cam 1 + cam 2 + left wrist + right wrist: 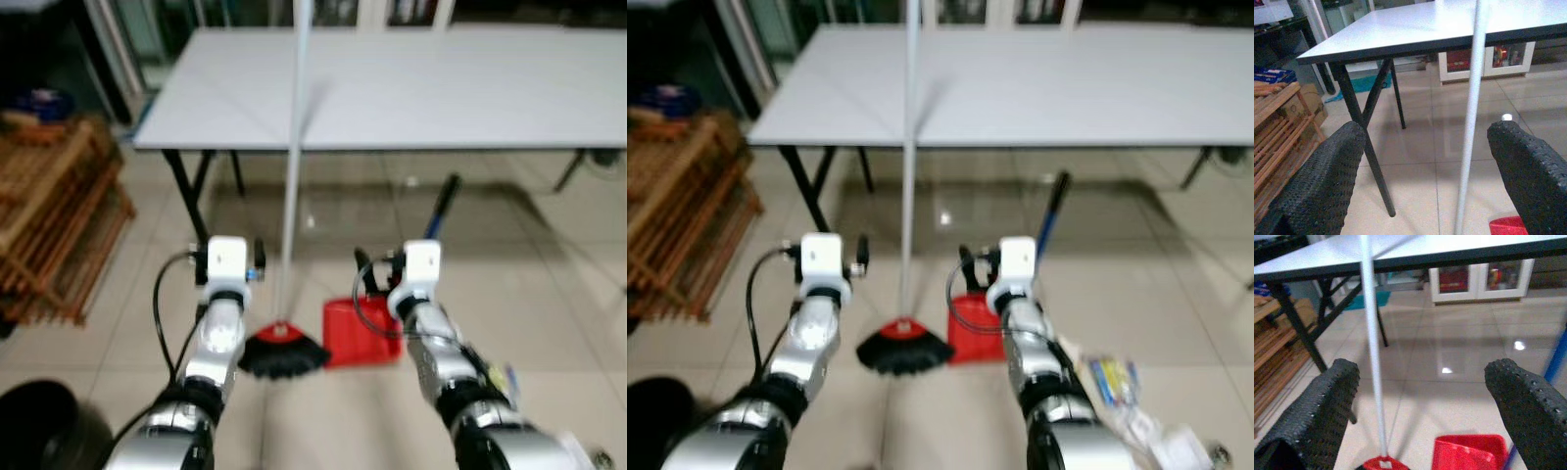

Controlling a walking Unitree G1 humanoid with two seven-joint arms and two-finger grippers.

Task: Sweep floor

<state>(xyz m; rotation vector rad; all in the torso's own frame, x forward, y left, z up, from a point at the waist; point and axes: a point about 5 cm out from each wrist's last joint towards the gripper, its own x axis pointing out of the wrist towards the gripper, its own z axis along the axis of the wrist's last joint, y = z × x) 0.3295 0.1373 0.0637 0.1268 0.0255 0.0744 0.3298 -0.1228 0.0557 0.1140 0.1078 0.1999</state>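
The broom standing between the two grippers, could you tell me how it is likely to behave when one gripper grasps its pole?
The broom stands upright, so a nudge would probably tip it. Its thin smooth pole may slip between open fingers.

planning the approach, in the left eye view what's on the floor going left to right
wooden rack → left gripper → broom → red dustpan → right gripper

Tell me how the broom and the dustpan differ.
The broom has a black bristle head with a red cap; the dustpan is a red pan. The broom's pale handle stands nearly upright against the table; the dustpan's blue, black-tipped handle tilts away. Both rest on the tiled floor, side by side.
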